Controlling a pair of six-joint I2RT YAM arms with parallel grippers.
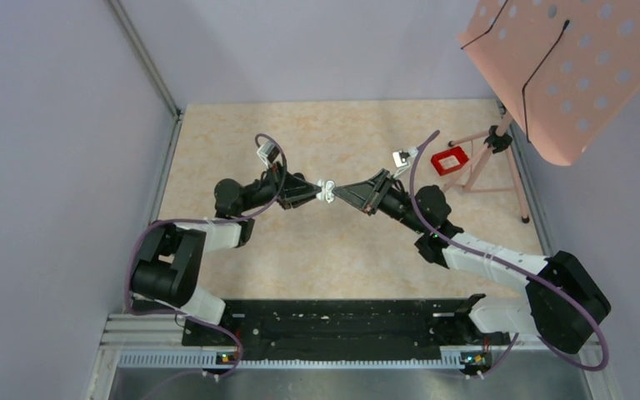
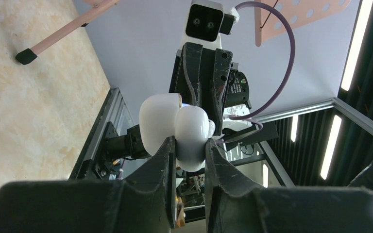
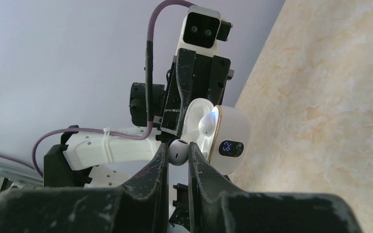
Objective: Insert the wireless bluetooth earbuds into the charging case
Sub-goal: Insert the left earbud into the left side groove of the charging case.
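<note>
My left gripper [image 1: 317,192] is shut on a white charging case [image 2: 189,131] and holds it in the air over the middle of the table. Its lid [image 2: 158,124] is open. In the right wrist view the case [image 3: 230,138] shows a lit display and one white earbud [image 3: 208,124] seated inside. My right gripper [image 3: 178,153] is shut on a second white earbud [image 3: 178,152] right at the case's opening. In the top view my right gripper [image 1: 339,191] meets the case [image 1: 327,191] tip to tip with the left one. No black earbuds are in view.
A red square box [image 1: 450,160] lies on the table at the back right. A pink perforated board on a tripod stand [image 1: 500,167] rises over the right edge. Walls close in the table on the left and back.
</note>
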